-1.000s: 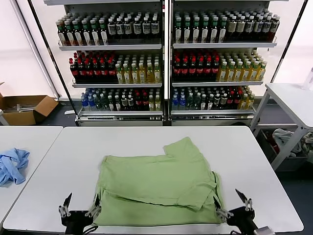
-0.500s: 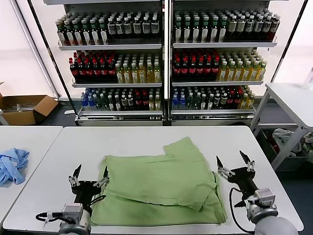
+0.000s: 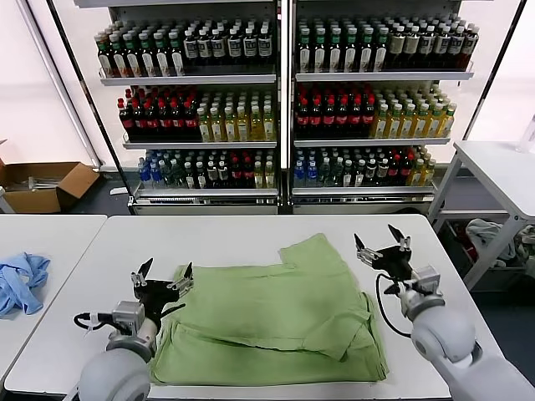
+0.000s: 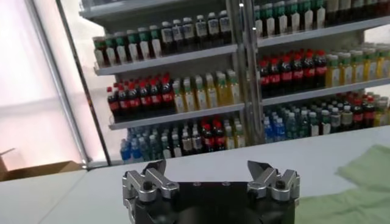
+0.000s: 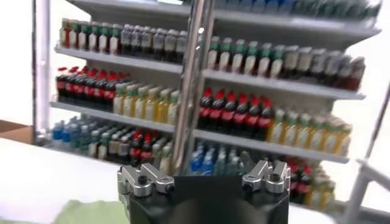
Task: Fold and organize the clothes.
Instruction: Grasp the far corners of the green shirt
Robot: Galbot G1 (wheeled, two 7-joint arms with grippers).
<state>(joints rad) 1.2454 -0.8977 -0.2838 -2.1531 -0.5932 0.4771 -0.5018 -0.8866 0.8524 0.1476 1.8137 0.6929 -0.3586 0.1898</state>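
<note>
The light green polo shirt (image 3: 276, 313) lies partly folded on the white table (image 3: 251, 234), one sleeve reaching toward the far right. No collar, buttons or graphic show. My left gripper (image 3: 161, 278) is open and empty, raised just off the shirt's left edge. My right gripper (image 3: 382, 244) is open and empty, raised just right of the shirt's far sleeve. In the left wrist view the gripper (image 4: 210, 175) is open, with a bit of green shirt (image 4: 359, 182) beyond it. In the right wrist view the gripper (image 5: 204, 176) is open to the right of the shirt (image 5: 85, 213).
A light blue garment (image 3: 21, 282) lies on a second table at the left. Shelves of drink bottles (image 3: 284, 100) stand behind the table. A cardboard box (image 3: 42, 185) sits on the floor at the far left. Another white table (image 3: 501, 171) stands at the right.
Both grippers rose from the near edge of the table and moved away from me, to either side of the shirt. The shirt's near edge shifted slightly.
</note>
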